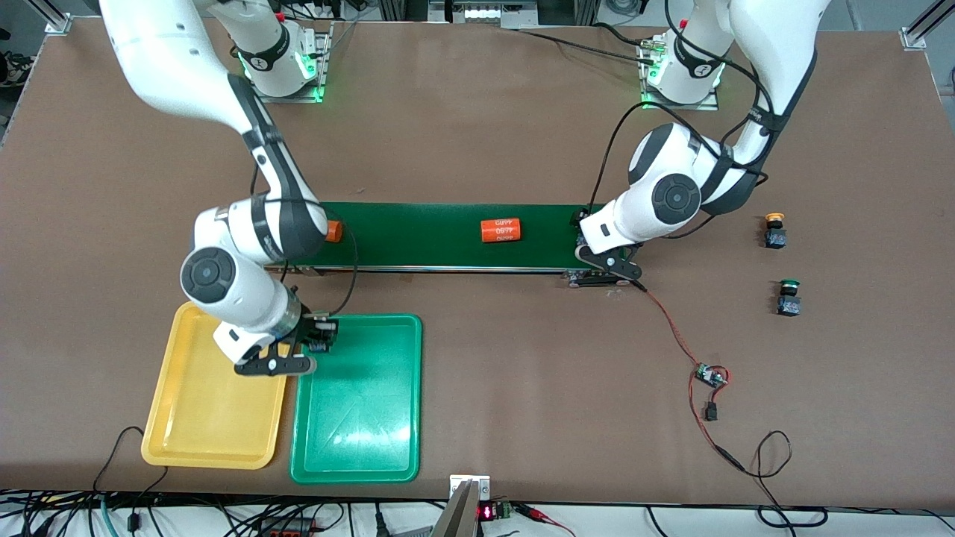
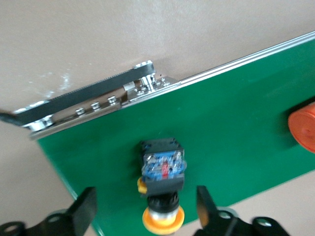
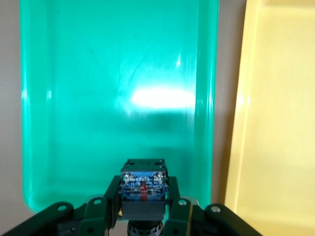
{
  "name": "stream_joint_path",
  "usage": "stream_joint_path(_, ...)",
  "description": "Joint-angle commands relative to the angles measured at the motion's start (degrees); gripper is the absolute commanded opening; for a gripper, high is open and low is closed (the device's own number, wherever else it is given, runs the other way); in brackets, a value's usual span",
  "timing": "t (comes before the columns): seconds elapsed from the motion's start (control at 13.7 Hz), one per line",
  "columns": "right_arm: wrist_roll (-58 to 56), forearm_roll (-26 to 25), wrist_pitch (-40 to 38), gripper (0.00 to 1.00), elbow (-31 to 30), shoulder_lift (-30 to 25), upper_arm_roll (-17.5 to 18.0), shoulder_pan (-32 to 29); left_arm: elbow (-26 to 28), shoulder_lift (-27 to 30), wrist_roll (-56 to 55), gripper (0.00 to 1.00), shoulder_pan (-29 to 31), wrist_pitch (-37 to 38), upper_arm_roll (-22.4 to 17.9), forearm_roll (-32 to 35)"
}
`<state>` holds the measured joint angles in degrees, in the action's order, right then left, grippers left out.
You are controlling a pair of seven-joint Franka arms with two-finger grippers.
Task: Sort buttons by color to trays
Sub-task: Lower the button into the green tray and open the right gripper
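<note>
Two trays lay side by side at the right arm's end of the table, the yellow tray (image 1: pixel 186 418) and the green tray (image 1: pixel 373 440), neither holding a button yet. The right gripper (image 1: pixel 313 341) hung over the green tray's corner nearest the conveyor belt (image 1: pixel 433 239), its jaws pinching a button (image 3: pixel 142 189) whose cap colour was hidden. That step looked like a drop, which called for lowering and letting go.

At the belt's other end, the left gripper (image 2: pixel 145 211) had its fingers (image 2: pixel 83 211) spread on either side of a yellow-capped button (image 2: pixel 162 169) lying on the belt, not touching it. Toward the left arm's end, a second yellow-capped button (image 1: pixel 774 231) and a green-capped button (image 1: pixel 789 297) waited on the table, probably its next picks.
</note>
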<state>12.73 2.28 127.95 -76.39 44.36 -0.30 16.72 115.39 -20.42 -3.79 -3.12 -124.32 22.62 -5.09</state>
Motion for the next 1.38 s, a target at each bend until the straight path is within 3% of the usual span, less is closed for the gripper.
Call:
stream_joint_path(0.0,-2.3,-0.4,5.3,0.13,5.1,5.9,-0.8,0.3,0.4,6.9,0.7,1.00,5.8,7.3,-0.4,-1.2)
stream_joint_path(0.29,-2.4,-5.6,10.3,0.13,4.6,9.1,-1.5,0.2,1.2,7.1,2.5,1.00,18.2,9.8,-1.2,-0.4)
stream_joint_path(0.66,-1.5,-5.2,11.2,0.29,4.2,10.0,-1.5,-0.3,5.7,6.4,7.6,1.00,26.3,8.6,-4.4,5.7)
stream_joint_path(0.8,-1.4,-5.1,11.2,0.46,4.2,10.1,-1.5,-0.3,5.9,5.0,7.8,1.00,29.9,8.0,-4.5,10.9)
stream_joint_path(0.87,-1.3,-5.1,11.3,0.47,4.2,10.3,-1.5,-0.2,5.9,4.3,9.1,1.00,31.4,8.0,-4.5,13.1)
stream_joint_path(0.95,-1.3,-5.1,11.3,0.50,4.2,10.4,-1.5,0.0,5.9,3.3,11.2,1.00,33.3,7.9,-4.5,13.7)
stream_joint_path(1.16,-0.5,-5.0,11.1,0.73,4.2,10.0,-1.5,0.1,6.7,1.4,14.1,1.00,36.7,6.8,-4.5,14.2)
stream_joint_path(1.31,2.9,-5.0,9.5,0.85,3.6,9.0,-1.1,1.1,9.7,0.0,16.6,1.00,38.8,0.5,-4.6,14.7)
